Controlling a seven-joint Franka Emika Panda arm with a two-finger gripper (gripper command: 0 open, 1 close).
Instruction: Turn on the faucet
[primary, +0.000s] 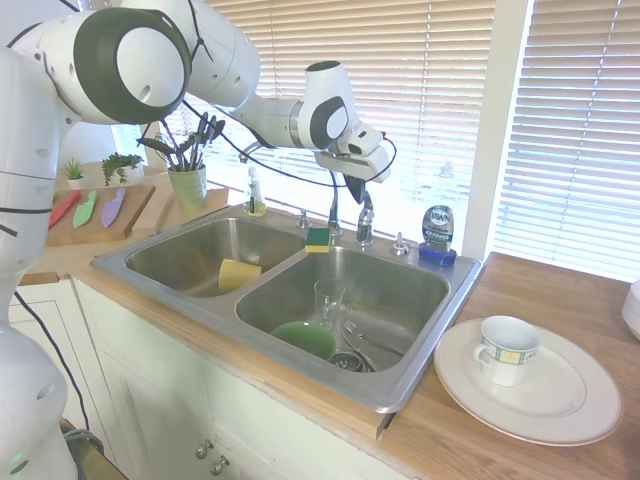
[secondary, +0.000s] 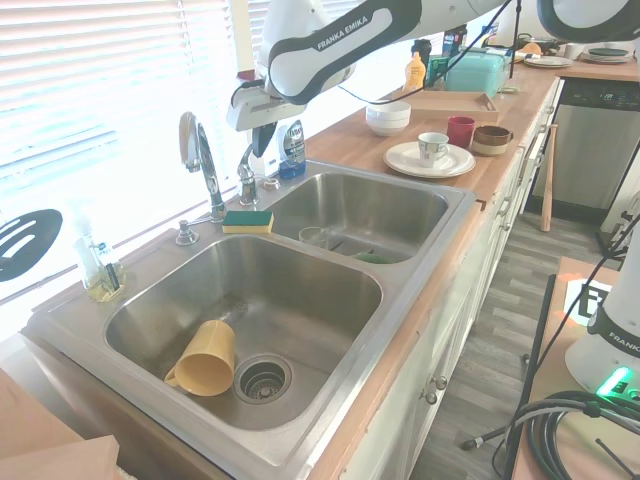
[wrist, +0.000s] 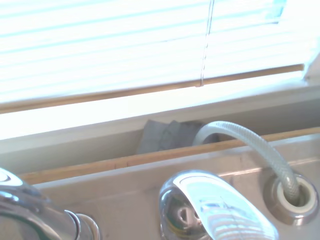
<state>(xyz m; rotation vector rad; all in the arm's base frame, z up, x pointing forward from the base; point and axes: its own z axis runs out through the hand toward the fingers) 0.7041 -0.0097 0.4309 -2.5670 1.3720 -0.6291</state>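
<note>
The faucet's thin chrome gooseneck spout (secondary: 197, 148) arches left, toward the left basin's back edge, and it looks faint against the bright window in the first exterior view (primary: 334, 205). Its small chrome lever handle (primary: 365, 216) (secondary: 247, 172) stands on a short post just right of the spout base. My gripper (primary: 357, 194) (secondary: 260, 145) hangs directly above that handle, very close to its top. The wrist view looks down on the handle's rounded chrome top (wrist: 215, 212), with the spout base (wrist: 30, 212) beside it.
A green-and-yellow sponge (primary: 318, 239) lies on the divider in front of the faucet. The blue dish-soap bottle (primary: 437, 232) stands right of the handle, past a chrome nub cap (primary: 400, 243). A glass (primary: 329, 300) and a green bowl (primary: 305, 338) are in the right basin, a yellow cup (primary: 238, 273) in the left.
</note>
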